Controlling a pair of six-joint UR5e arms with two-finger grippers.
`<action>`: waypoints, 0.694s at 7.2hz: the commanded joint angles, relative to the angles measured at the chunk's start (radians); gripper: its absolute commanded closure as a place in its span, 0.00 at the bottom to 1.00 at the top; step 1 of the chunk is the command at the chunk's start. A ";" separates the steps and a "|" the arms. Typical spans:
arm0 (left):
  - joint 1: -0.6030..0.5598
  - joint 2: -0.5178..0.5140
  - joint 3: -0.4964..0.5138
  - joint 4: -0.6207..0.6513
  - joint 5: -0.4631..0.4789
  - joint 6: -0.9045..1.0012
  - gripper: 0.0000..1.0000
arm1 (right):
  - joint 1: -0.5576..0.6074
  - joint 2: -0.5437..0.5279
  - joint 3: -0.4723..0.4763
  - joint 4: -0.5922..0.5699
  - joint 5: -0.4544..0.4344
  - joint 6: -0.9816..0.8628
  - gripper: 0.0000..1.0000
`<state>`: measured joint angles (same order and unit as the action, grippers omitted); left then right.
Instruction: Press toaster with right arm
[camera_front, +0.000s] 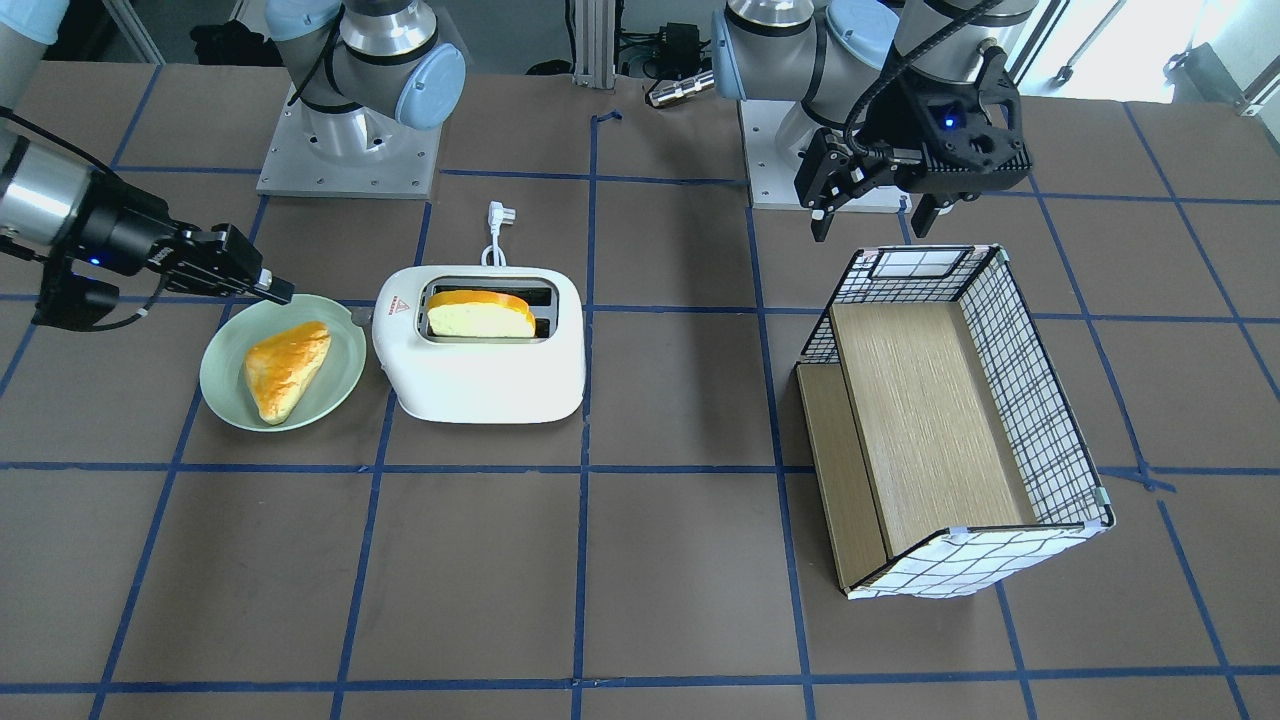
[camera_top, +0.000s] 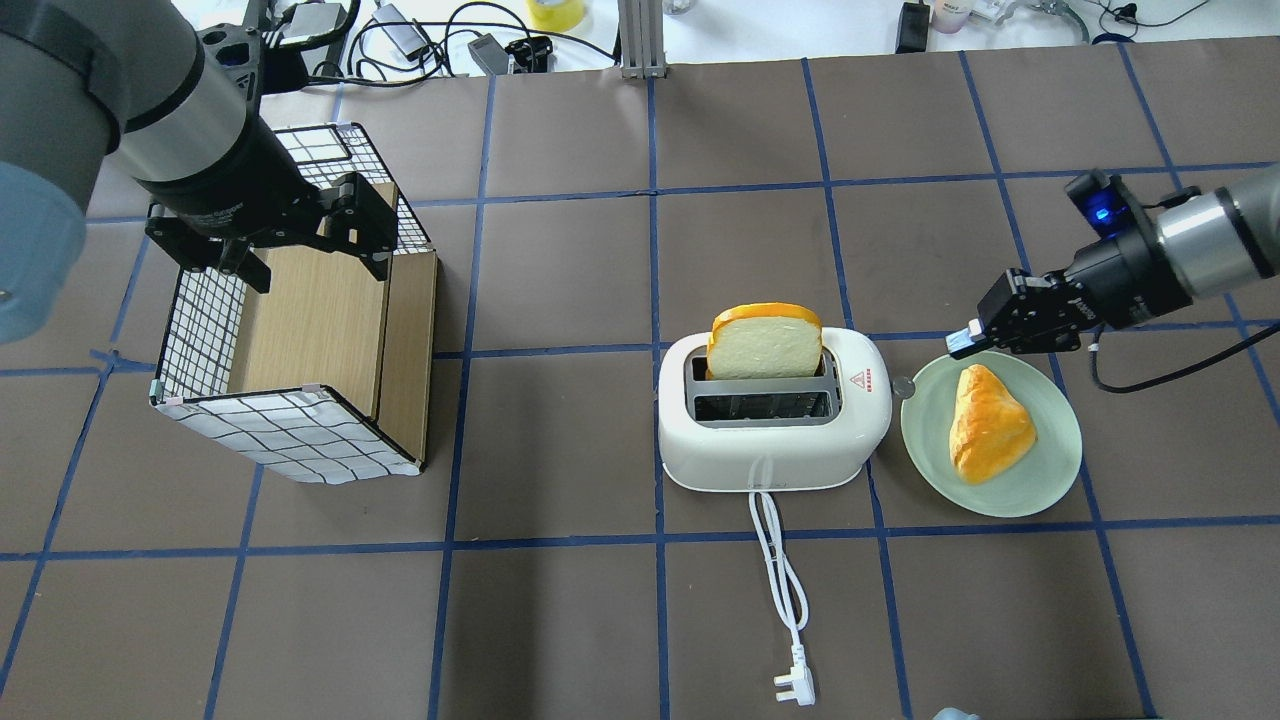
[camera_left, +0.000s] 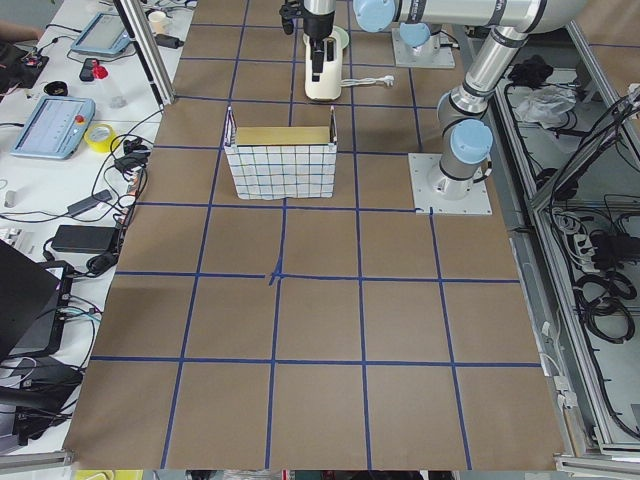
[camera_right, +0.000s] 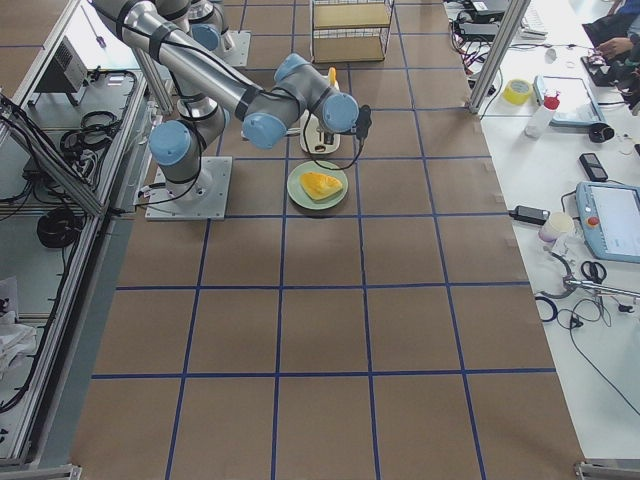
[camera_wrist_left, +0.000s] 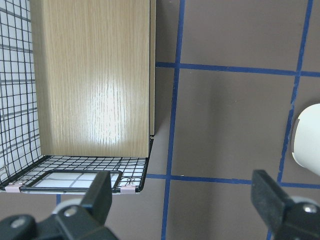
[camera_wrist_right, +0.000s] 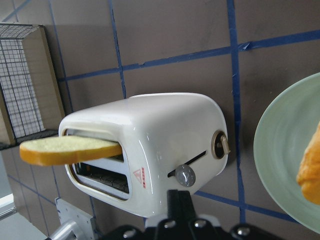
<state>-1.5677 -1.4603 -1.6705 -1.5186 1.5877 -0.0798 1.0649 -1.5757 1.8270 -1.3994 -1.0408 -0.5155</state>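
The white toaster (camera_top: 770, 450) stands mid-table with a bread slice (camera_top: 765, 342) upright in its far slot. Its grey lever (camera_top: 903, 386) sticks out of the end that faces the plate. My right gripper (camera_top: 960, 340) is shut and empty, its tip over the plate's far rim, a short way right of the lever and not touching it. In the front view the right gripper (camera_front: 278, 291) is left of the toaster (camera_front: 480, 370). The right wrist view shows the toaster (camera_wrist_right: 165, 135), the lever (camera_wrist_right: 185, 176) and the shut fingers (camera_wrist_right: 177, 205). My left gripper (camera_top: 310, 255) is open over the box.
A pale-green plate (camera_top: 1050, 470) with a pastry (camera_top: 990, 422) sits right beside the toaster's lever end. A checkered wire-and-wood box (camera_top: 300, 340) lies on its side at the left. The toaster's white cord and plug (camera_top: 790, 600) trail toward the robot.
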 joint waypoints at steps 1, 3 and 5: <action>0.000 0.000 0.000 0.000 0.000 0.000 0.00 | 0.088 -0.015 -0.308 0.168 -0.275 0.224 1.00; 0.000 0.000 0.000 0.000 0.000 0.000 0.00 | 0.269 0.011 -0.442 0.183 -0.407 0.488 0.46; 0.000 0.000 0.000 0.000 0.000 0.000 0.00 | 0.483 0.037 -0.430 0.024 -0.586 0.647 0.09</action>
<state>-1.5677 -1.4604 -1.6705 -1.5186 1.5876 -0.0798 1.4204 -1.5557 1.3984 -1.2869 -1.5183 0.0344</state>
